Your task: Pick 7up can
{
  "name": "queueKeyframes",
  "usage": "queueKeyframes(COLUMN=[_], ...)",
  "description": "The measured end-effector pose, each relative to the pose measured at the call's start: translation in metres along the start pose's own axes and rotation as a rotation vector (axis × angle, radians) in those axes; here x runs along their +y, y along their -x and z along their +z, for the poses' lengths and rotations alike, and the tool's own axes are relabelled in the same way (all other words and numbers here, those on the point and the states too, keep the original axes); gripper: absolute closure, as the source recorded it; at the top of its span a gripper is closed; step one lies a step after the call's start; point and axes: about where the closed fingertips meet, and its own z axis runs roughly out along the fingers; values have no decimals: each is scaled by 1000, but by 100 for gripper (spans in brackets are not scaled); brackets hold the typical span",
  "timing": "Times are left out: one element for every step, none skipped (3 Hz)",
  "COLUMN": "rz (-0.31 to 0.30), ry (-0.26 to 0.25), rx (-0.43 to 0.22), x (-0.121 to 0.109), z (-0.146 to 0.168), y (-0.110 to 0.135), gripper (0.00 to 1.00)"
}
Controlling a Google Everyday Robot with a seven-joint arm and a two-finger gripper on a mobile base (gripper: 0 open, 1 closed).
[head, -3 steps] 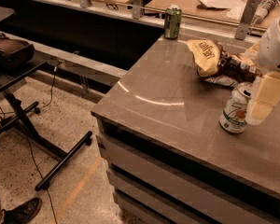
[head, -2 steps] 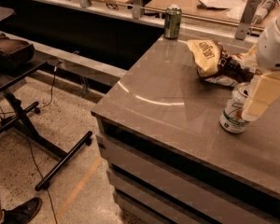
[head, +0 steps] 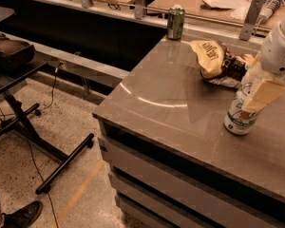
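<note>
The 7up can (head: 236,118), white with a green band near its base, stands upright on the grey table (head: 171,103) near its right side. My gripper (head: 254,99), cream-coloured below the white arm (head: 282,46), hangs at the can's upper right and covers the can's top and right side. Whether it touches the can is not visible.
A green can (head: 175,22) stands at the table's far edge. A crumpled chip bag (head: 213,57) and a dark wrapper (head: 233,69) lie just behind the 7up can. A black stand (head: 23,122) and a shoe (head: 23,215) are on the floor at left.
My gripper has shifted slightly down, further over the 7up can. The can and the other things have not moved.
</note>
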Motion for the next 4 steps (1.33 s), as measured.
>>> queueKeyframes(rz=[-1,-5,-12,-28], ry=[5,-1,-11,-26], rx=[-1,-6,-12,-22], x=[1,3,1,-2], z=[1,-4,-11,-19], y=[0,1,3,8], gripper=[51,72,95,100])
